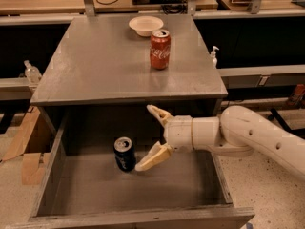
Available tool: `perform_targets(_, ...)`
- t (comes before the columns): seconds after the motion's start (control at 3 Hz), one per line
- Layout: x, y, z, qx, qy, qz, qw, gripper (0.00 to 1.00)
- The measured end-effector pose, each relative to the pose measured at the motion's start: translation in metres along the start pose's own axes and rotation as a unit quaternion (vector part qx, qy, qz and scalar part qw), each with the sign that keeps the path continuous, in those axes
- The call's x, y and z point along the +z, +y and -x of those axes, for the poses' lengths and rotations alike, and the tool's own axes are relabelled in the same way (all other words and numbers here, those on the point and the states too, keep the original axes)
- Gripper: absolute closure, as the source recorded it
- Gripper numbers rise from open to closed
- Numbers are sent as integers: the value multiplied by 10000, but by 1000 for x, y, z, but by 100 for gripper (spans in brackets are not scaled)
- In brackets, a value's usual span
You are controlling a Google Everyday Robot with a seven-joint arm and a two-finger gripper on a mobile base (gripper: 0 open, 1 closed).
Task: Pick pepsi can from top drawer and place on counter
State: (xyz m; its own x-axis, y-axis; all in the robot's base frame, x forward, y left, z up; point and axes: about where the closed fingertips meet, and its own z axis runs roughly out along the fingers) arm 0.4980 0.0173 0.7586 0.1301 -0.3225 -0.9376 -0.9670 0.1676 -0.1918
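The pepsi can (124, 154), dark blue with a silver top, stands upright on the floor of the open top drawer (50, 175), left of its middle. My gripper (146, 138) reaches in from the right on a white arm, inside the drawer just right of the can. Its two tan fingers (153, 158) are spread wide open and hold nothing; the lower fingertip is close to the can's right side. The grey counter (95, 66) lies above and behind the drawer.
A red Coca-Cola can (160, 49) and a white bowl (146, 26) stand on the counter toward the back. Wooden benches with cables run along the back. Cardboard (28, 147) lies on the floor left of the cabinet.
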Motion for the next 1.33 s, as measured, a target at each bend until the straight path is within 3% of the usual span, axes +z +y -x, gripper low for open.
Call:
perform_targets(0.67,60,19,-39,245,442,298,9983,0)
perform_targets(1.0,88,8,-67,533,471,417,9966,0)
perform_targets(1.33,106,2,-97,912,352,529,9938,26)
